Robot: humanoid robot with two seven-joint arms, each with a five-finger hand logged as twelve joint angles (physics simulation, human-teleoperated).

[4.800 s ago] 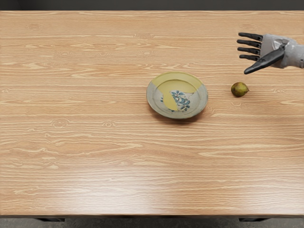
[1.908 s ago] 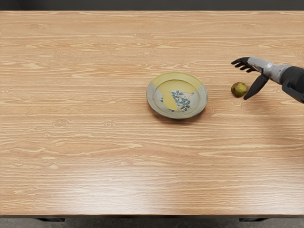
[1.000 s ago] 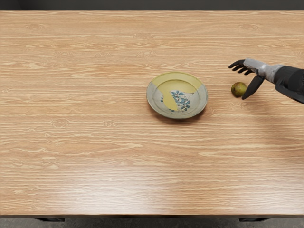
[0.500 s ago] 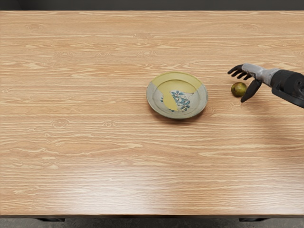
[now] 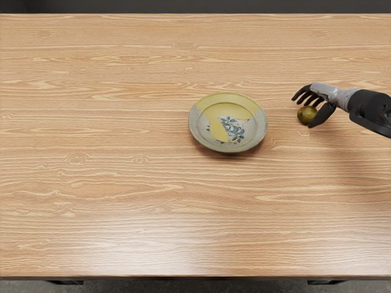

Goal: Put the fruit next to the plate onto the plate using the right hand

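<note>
— Now, what is the status of the right hand (image 5: 316,99)?
— Its arm enters from the right edge of the view. The hand is positioned low over the fruit (image 5: 306,114), palm down. The fingers (image 5: 302,94) are spread and curved along the fruit's far side. The thumb (image 5: 322,115) lies just beside the fruit's right side. The hand is open and not clasped, and I cannot tell whether any digit touches the fruit.
— Fruit location?
— It rests on the wooden worktop (image 5: 122,183), to the right of the plate (image 5: 198,125), near it but apart. It is small, round and olive-green, partly covered by the hand.
— And the plate?
— It lies flat near the worktop's centre, with a grey-green rim, a yellow patch and a blue leaf pattern.
</note>
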